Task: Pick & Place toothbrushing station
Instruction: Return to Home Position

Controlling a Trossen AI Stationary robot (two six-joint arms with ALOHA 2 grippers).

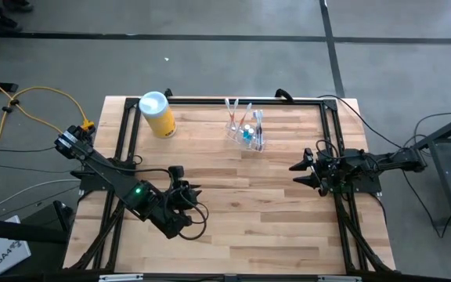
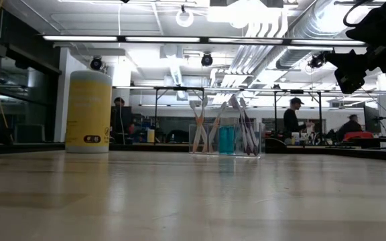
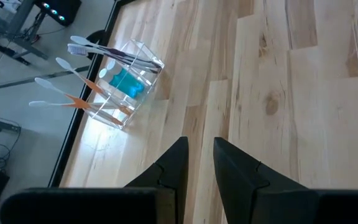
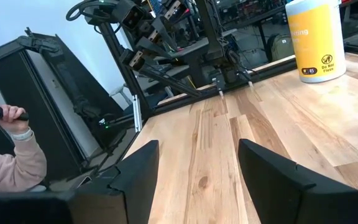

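The toothbrushing station (image 1: 245,130) is a clear plastic holder. It stands on its base near the table's far edge, with several toothbrushes and a blue item inside it (image 3: 124,84) (image 2: 226,137). My left gripper (image 1: 196,190) hovers over the table's near left part and slants down toward the table's right side, well short of the holder. Its fingers (image 3: 199,152) stand a narrow gap apart with nothing between them. My right gripper (image 1: 298,172) waits at the table's right side, level and half open (image 4: 197,180), with nothing in it.
A yellow canister (image 1: 156,114) with a pale lid stands at the far left of the table (image 4: 316,40). A black frame (image 1: 210,100) runs along the table's far and side edges. A person's hand and pink sleeve (image 4: 11,146) show beyond the table's near side.
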